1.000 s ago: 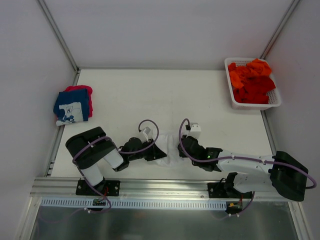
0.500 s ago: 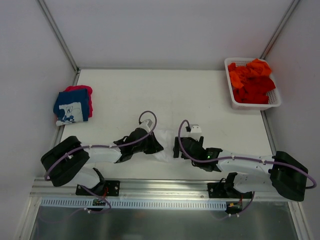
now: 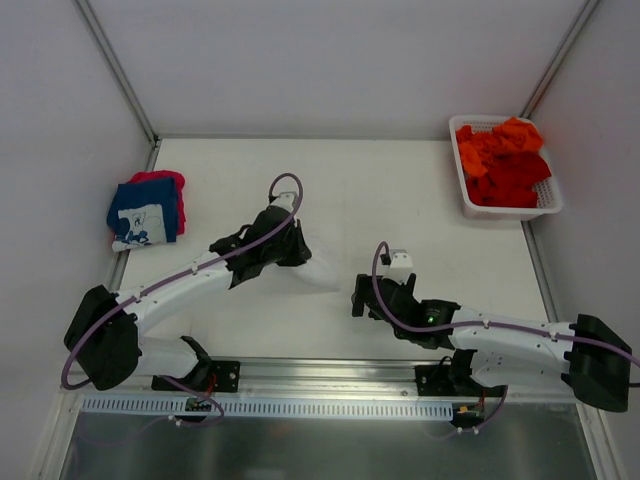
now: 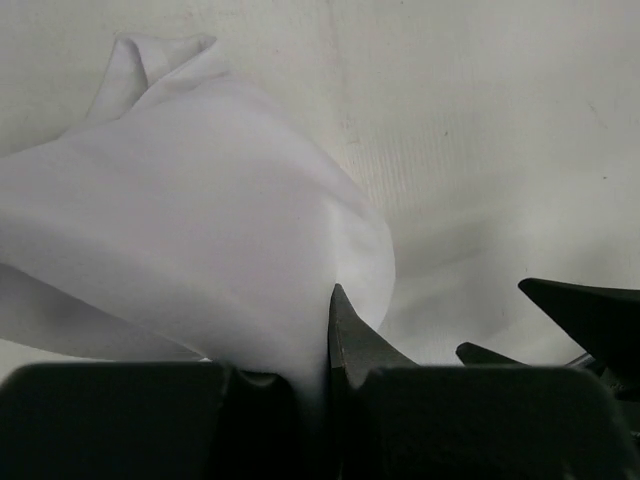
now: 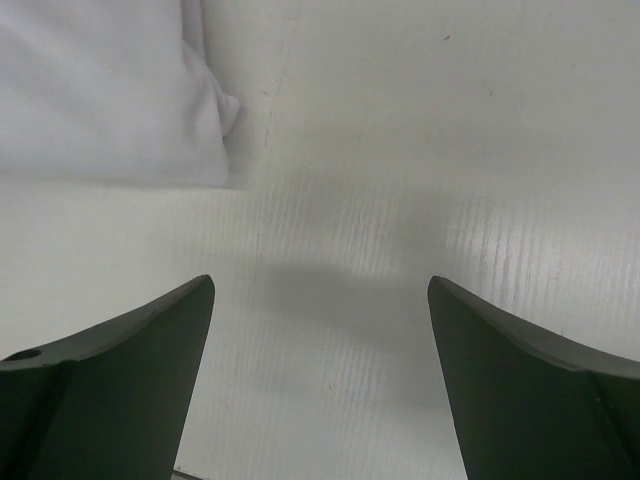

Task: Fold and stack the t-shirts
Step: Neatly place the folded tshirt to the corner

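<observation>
Left jaws are clamped tight on a pinch of the white t-shirt (image 3: 318,270). It's held up a bit left of the middle of the tabletop (image 3: 400,190), and the rest of the cloth droops down toward the surface. My guess is it's gripped by one edge so the whole thing can be carried over to the folded pile at the left edge, where a navy tee (image 3: 145,212) sits on a pink-red one (image 3: 172,184). Right jaws are spread wide with nothing in them, low over bare tabletop just beside the shirt's edge, probably keeping clear. The orange and red tees (image 3: 505,160) wait bunched in the white basket (image 3: 505,212) at the far right.
</observation>
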Action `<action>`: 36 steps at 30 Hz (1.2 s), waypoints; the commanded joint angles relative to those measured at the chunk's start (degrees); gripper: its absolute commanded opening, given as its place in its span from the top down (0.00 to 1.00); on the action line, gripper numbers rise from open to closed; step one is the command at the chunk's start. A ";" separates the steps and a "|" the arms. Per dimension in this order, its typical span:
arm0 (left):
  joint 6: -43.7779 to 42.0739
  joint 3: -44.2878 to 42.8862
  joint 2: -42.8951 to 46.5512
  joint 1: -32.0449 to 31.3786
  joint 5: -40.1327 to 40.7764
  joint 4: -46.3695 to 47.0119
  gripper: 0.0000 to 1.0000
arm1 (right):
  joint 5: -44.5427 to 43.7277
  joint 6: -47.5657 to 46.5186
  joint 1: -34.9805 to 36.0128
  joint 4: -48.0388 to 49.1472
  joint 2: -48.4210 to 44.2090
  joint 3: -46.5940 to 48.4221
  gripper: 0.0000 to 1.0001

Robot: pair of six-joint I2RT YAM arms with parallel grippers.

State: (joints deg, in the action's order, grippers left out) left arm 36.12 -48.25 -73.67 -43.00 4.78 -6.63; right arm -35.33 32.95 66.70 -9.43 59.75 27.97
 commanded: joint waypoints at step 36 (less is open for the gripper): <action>6.07 26.27 12.50 1.96 0.14 -0.67 1.00 | 24.59 -3.86 -13.26 34.29 26.99 7.98 0.07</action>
State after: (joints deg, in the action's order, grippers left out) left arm 41.23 -24.64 -62.65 -41.52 3.97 -10.66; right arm -17.02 29.69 53.93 16.43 84.20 32.91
